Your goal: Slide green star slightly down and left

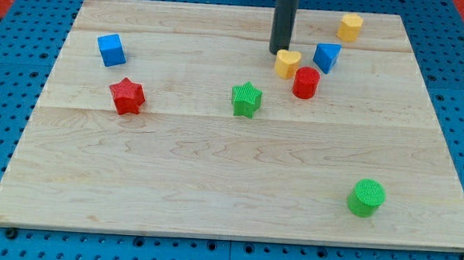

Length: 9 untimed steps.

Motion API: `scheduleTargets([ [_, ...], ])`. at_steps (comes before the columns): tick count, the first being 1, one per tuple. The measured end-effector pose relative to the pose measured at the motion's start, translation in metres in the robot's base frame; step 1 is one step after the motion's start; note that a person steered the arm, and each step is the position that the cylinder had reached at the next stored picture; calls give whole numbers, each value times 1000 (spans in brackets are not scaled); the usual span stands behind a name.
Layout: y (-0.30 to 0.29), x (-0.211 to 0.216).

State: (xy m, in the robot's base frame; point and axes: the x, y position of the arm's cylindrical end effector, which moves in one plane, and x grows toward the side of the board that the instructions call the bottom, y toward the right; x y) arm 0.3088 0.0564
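While the green star (pixel 247 99) sits mid-board, my tip (pixel 277 51) stands above and right of it, touching nothing, beside the yellow heart (pixel 288 63); no claw exists.

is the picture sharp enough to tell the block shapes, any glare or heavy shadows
Camera view: lighting is even and soft, with no glare on the wooden board; the green star and red star read sharply and cast only faint shadows. My tip is crisp too, just above the yellow heart, up and to the right of the green star. The rod's top is cropped.

Blue cube (pixel 111 49), red star (pixel 127 96), green cylinder (pixel 366 196) on board (pixel 212 193).
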Motion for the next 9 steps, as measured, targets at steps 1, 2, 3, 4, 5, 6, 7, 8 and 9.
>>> scheduleTargets([
  [1, 22, 41],
  [2, 7, 87],
  [3, -66, 93],
  [4, -133, 113],
  [5, -148, 147],
  [6, -139, 149],
  [7, -122, 137],
  [8, -110, 148],
  [9, -180, 148],
])
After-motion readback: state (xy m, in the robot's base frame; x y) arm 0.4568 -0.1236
